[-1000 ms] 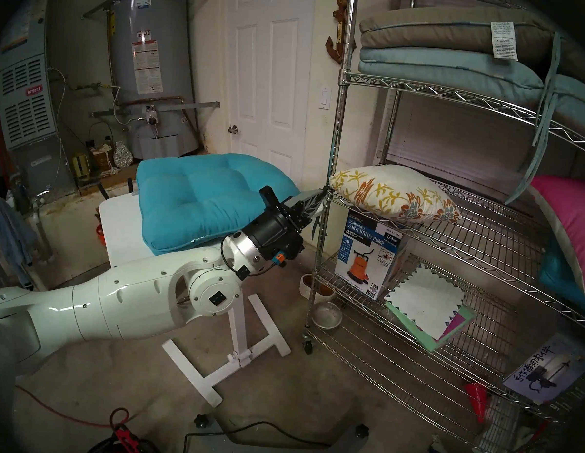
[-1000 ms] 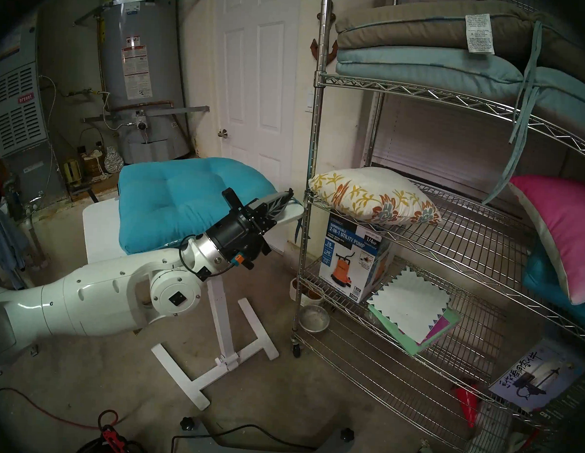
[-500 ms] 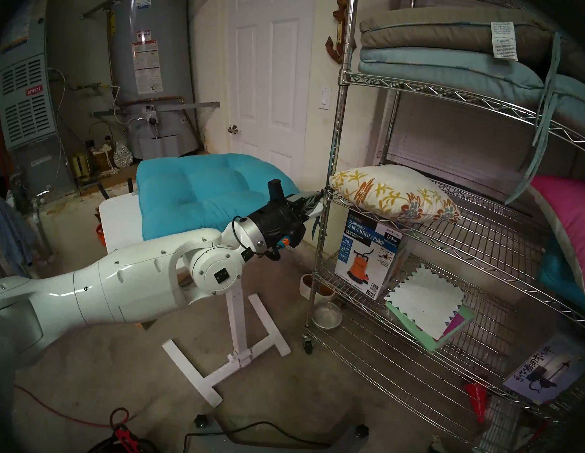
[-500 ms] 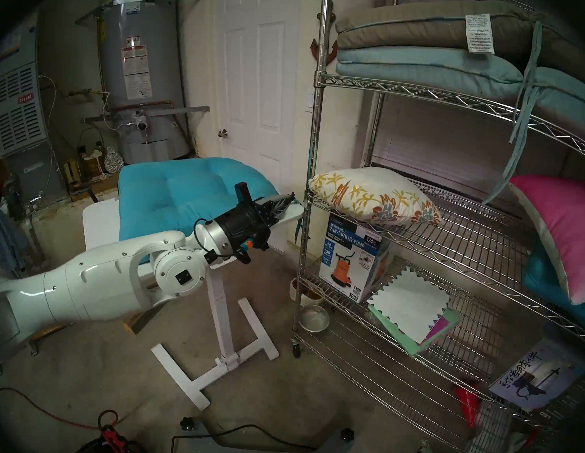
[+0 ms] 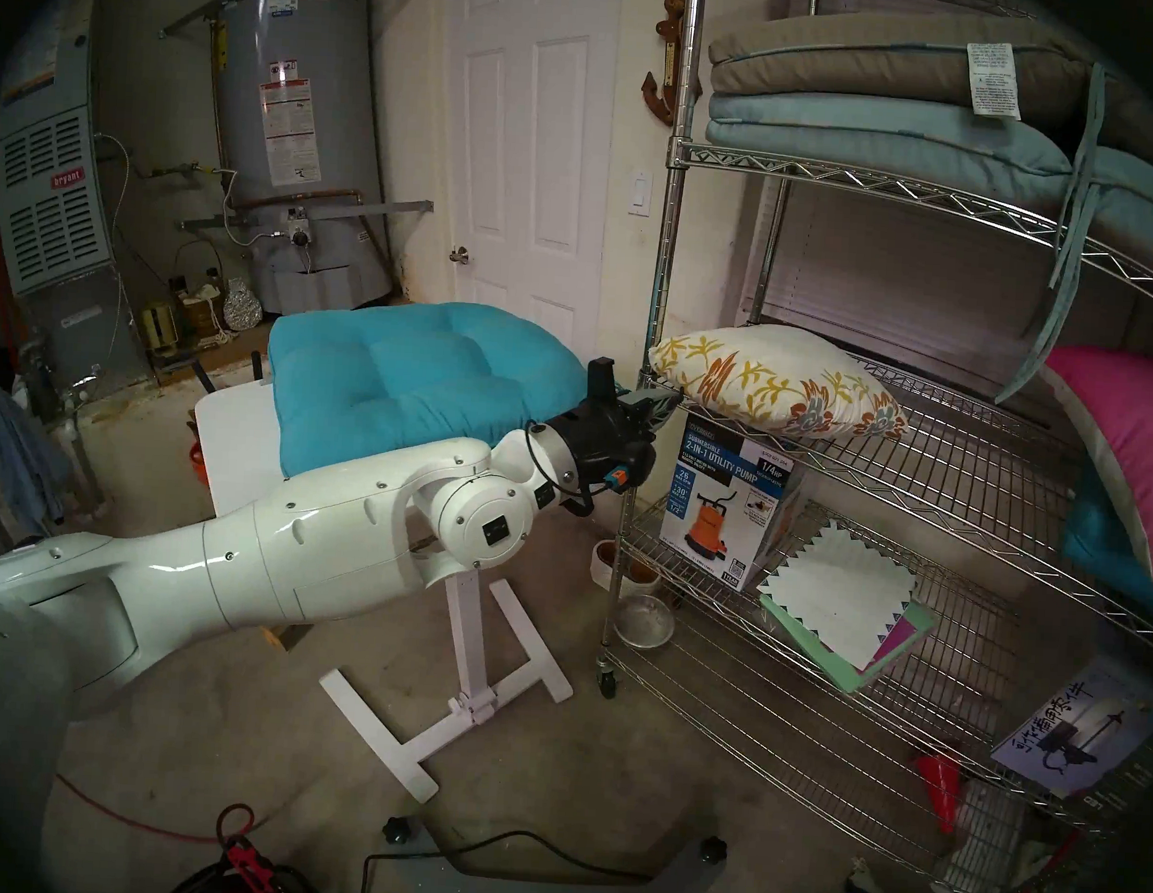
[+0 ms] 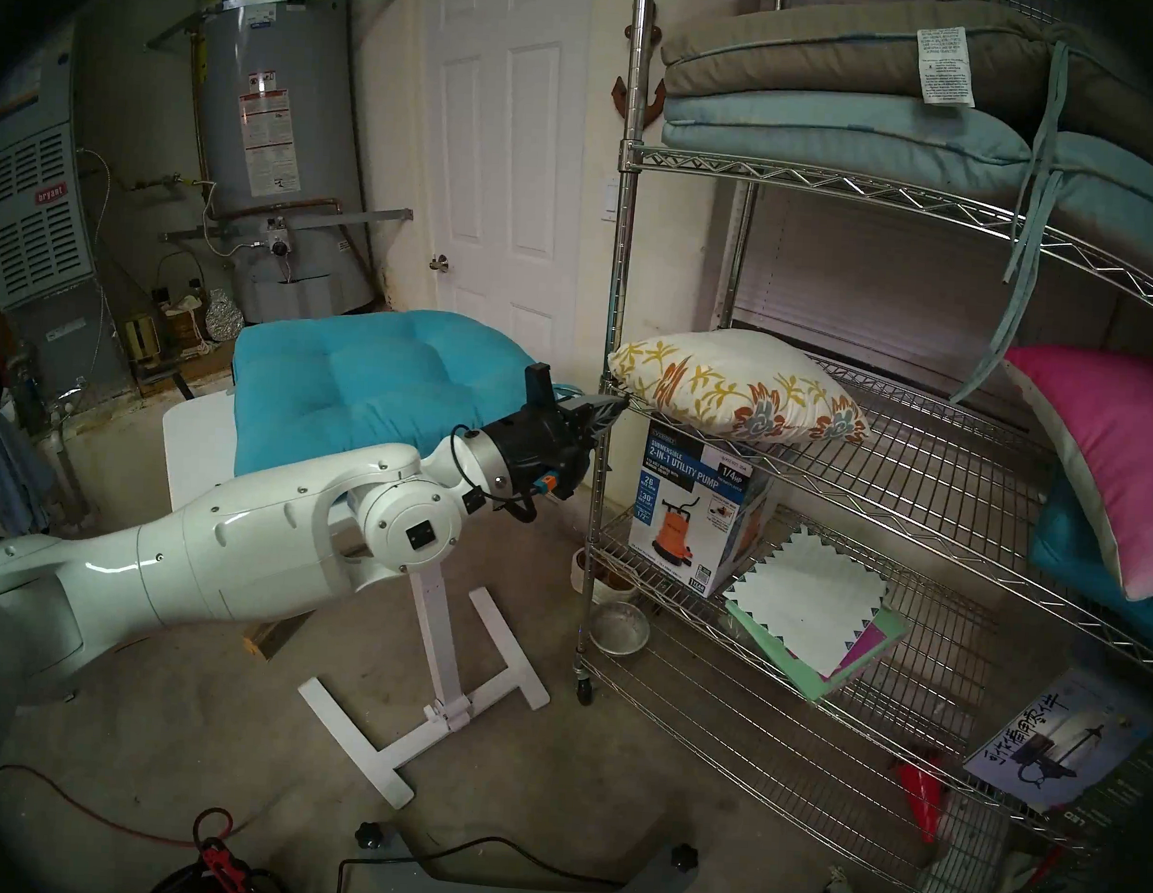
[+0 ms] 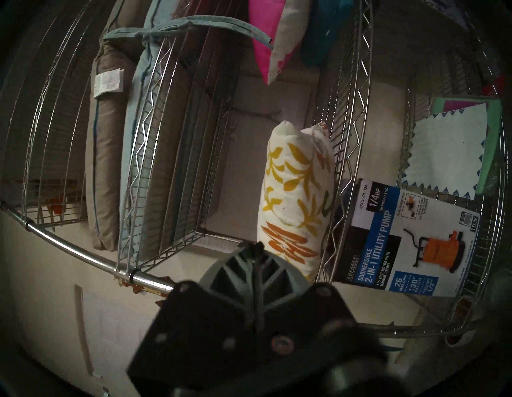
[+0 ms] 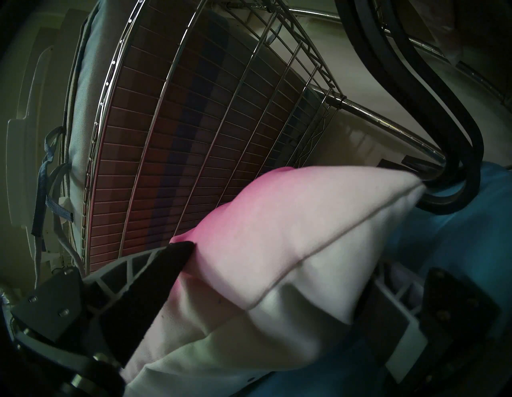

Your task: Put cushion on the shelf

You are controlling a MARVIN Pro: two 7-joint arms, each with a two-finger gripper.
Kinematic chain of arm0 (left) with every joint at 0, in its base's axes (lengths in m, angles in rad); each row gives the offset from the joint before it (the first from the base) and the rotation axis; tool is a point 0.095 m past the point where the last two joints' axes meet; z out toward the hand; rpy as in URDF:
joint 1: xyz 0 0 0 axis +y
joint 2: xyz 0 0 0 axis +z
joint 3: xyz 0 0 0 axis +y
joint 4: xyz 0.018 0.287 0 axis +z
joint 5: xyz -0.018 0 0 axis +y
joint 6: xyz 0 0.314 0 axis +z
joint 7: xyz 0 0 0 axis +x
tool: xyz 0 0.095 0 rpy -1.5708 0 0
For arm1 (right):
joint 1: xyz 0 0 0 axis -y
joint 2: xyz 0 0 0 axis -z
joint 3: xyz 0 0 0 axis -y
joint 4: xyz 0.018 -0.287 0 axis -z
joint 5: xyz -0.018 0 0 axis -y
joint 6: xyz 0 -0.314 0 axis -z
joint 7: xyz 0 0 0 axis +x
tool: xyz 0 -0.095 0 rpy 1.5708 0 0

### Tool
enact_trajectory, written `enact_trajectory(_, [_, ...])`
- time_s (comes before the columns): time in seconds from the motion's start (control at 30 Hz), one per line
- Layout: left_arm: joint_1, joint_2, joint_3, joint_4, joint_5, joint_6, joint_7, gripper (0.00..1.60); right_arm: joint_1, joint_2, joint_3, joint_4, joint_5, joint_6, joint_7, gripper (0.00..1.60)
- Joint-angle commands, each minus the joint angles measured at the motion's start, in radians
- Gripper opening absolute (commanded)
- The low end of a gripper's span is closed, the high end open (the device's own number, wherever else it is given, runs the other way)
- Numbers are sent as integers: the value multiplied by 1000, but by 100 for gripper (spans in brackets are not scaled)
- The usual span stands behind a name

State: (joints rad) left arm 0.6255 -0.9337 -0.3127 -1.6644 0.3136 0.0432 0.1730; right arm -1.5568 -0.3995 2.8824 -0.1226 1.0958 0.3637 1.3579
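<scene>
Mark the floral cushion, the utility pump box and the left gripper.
floral cushion (image 5: 774,379): head left view, middle of its printed top face.
utility pump box (image 5: 731,504): head left view, front panel beside the orange pump picture.
left gripper (image 7: 256,246): left wrist view, tips of the closed fingers.

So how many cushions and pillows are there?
6: teal tufted cushion on the table; tan cushion over pale-blue cushion high on the shelf; floral cushion, pink pillow, second teal cushion below. Others may hide.

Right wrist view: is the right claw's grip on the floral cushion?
No. The right claw grips the pink-to-white pillow, not the floral cushion.
</scene>
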Motion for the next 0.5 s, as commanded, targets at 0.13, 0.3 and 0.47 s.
enact_trajectory(0.13, [-62,-110,-3,65,35,9,-27,0,-8,-22,-3,11,0,4,-2,160])
enact_trajectory(0.3, [-76,-141,0,120,51,9,-41,0,-8,-22,-3,11,0,4,-2,160])
enact_trajectory(0.47, [-88,-189,5,181,66,7,-52,0,-8,-22,-3,11,0,4,-2,160])
